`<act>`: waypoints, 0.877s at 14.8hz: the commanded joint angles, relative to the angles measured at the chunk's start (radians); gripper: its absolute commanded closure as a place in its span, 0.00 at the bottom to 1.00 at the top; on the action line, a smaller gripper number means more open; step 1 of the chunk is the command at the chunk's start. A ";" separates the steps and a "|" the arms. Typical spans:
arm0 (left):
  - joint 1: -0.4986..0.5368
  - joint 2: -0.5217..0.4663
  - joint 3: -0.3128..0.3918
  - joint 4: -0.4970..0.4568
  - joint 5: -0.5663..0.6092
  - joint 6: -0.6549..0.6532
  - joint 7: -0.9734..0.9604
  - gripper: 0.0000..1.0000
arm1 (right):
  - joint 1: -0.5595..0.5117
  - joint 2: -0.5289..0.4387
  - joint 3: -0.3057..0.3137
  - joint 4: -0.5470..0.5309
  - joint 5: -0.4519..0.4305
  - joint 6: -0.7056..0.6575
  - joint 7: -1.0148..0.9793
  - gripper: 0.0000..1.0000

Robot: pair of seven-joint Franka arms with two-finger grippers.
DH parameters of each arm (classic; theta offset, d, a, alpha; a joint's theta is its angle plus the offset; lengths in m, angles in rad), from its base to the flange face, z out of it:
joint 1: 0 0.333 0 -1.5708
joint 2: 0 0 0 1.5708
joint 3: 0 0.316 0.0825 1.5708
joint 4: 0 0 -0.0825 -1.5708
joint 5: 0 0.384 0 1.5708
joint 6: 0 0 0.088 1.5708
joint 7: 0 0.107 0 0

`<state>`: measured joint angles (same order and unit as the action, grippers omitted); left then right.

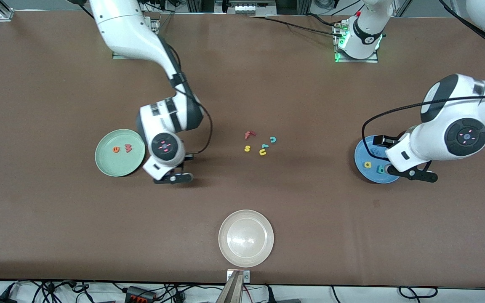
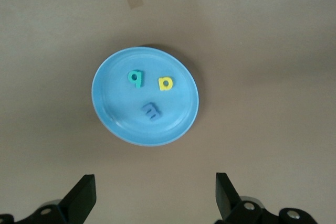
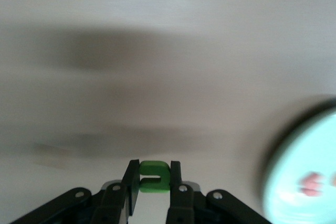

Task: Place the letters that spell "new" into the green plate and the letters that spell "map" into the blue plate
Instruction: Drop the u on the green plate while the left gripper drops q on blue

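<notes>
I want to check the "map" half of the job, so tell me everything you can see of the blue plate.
The blue plate is round, medium blue, smooth and slightly glossy, with a shallow raised rim. It lies flat on the brown table at the left arm's end. Inside it lie three small foam letters, apart from one another: a teal "b", a yellow "a" and a blue "m". The left gripper hangs above it, open, touching nothing.

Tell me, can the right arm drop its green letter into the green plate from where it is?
Probably yes. The right gripper is shut on the green letter over the table right beside the green plate. Nothing stands between them, and the plate holds only the orange letter and the red letter.
</notes>
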<state>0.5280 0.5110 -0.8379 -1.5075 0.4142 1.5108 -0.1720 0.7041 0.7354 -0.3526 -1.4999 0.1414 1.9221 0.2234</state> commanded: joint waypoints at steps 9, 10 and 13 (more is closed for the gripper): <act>-0.121 -0.215 0.234 0.119 -0.302 -0.142 0.008 0.00 | -0.219 -0.246 -0.026 -0.382 -0.016 0.136 -0.479 0.84; -0.184 -0.248 0.325 0.112 -0.345 -0.142 0.020 0.00 | -0.225 -0.246 -0.026 -0.402 -0.016 0.168 -0.496 0.84; -0.331 -0.314 0.515 0.081 -0.356 -0.130 0.095 0.00 | -0.236 -0.225 -0.025 -0.427 -0.016 0.260 -0.500 0.84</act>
<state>0.3022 0.2696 -0.4541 -1.3791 0.0829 1.3746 -0.1244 0.4766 0.5344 -0.3910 -1.8797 0.1398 2.1205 -0.2565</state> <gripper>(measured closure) 0.000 0.731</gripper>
